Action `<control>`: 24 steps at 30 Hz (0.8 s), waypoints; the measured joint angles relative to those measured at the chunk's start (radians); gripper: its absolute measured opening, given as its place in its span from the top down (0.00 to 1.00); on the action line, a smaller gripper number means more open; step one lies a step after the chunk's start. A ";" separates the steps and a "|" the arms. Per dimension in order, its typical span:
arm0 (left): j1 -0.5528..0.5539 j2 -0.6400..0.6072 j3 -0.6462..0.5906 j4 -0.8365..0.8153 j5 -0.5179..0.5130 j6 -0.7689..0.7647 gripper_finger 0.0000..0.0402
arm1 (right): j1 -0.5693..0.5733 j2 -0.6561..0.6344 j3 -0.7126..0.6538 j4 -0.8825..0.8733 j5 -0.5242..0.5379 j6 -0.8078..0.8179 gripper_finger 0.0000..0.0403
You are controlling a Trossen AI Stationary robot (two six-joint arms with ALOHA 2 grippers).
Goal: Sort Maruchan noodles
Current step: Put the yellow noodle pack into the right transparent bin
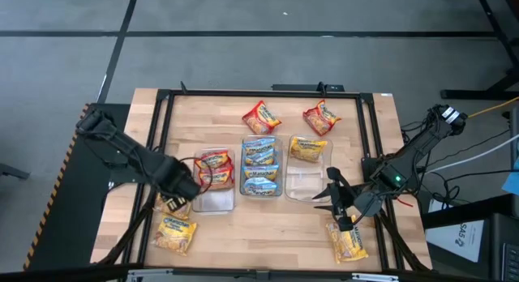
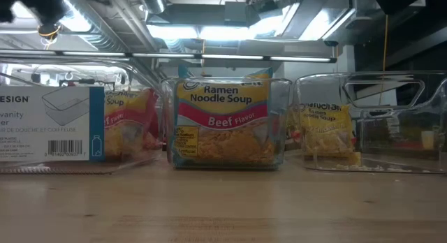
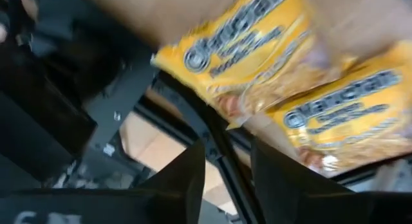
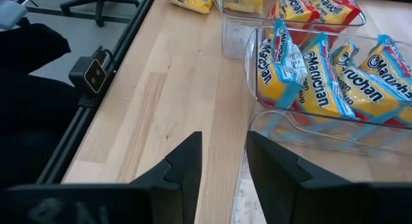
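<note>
Crinkly plastic ramen packets (image 1: 261, 116) lie loose on the tabletop (image 1: 276, 221) and in three bins (image 1: 261, 167); we judge them light, slippery, brittle | pinch flat edges | left hand (image 1: 185, 187) parted, empty; right hand (image 1: 331, 197) parted, empty

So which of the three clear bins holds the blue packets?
The middle bin: it holds a stack of blue-edged packets. The left bin has red ones, and the right bin has a single yellow one.
</note>
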 joint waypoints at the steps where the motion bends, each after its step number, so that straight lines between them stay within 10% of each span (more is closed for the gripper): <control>1: -0.019 0.000 -0.023 0.011 0.013 -0.028 0.69 | 0.000 0.000 0.000 -0.001 0.000 0.004 0.69; 13: -0.246 0.000 -0.237 0.488 -0.110 -0.165 0.64 | 0.000 0.000 0.000 -0.002 -0.042 0.129 0.69; 24: -0.380 0.000 -0.358 0.556 -0.209 -0.338 0.64 | 0.000 0.000 0.000 -0.002 -0.096 0.184 0.69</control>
